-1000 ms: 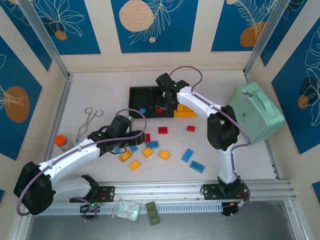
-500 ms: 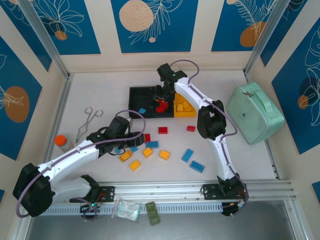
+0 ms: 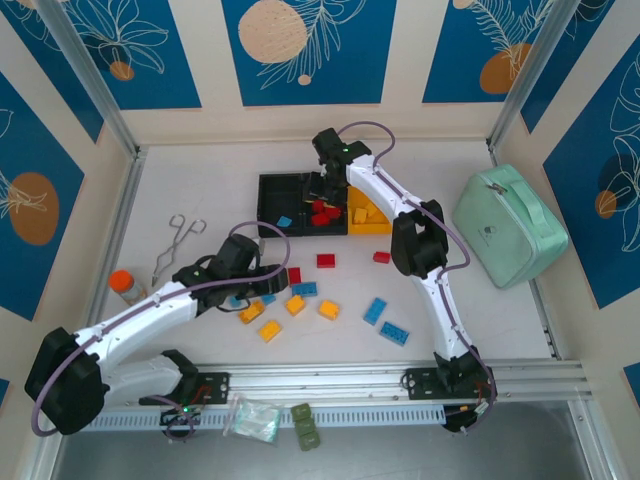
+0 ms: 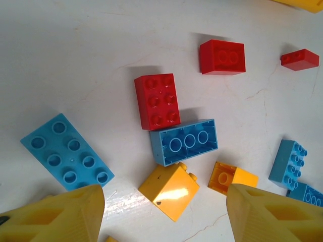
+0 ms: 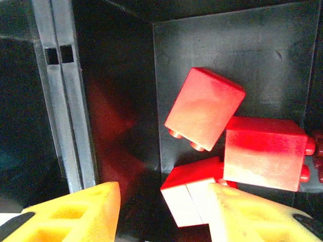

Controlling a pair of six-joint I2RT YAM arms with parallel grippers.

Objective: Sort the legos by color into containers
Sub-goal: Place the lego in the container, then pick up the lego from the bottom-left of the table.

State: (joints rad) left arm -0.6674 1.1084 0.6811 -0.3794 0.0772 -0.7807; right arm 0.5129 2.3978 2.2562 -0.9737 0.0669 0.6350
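The containers stand in a row at the back: a black bin [image 3: 280, 192] with one blue brick, a middle black bin [image 3: 322, 226] and a yellow bin [image 3: 385, 228]. My right gripper [image 3: 330, 188] [image 5: 164, 212] hangs open over the middle bin, where several red legos [image 5: 204, 108] lie; one red brick [image 5: 192, 199] rests against its right finger. My left gripper [image 3: 260, 285] [image 4: 166, 212] is open low over the loose legos. An orange brick [image 4: 169, 190] lies between its fingers, apart from both. A blue brick [image 4: 184, 142] and a red one [image 4: 157, 101] lie just beyond.
More red, blue and orange legos are scattered mid-table [image 3: 375, 310]. A mint-green case [image 3: 510, 225] stands at the right. Metal tongs [image 3: 178, 245] and an orange-capped bottle [image 3: 122, 283] are at the left. Olive-green blocks [image 3: 304, 425] and a plastic bag [image 3: 250, 418] lie on the front rail.
My right gripper swung left from the yellow bin's side to over the middle black bin and opened, letting a red brick go into it. The left arm has barely moved.
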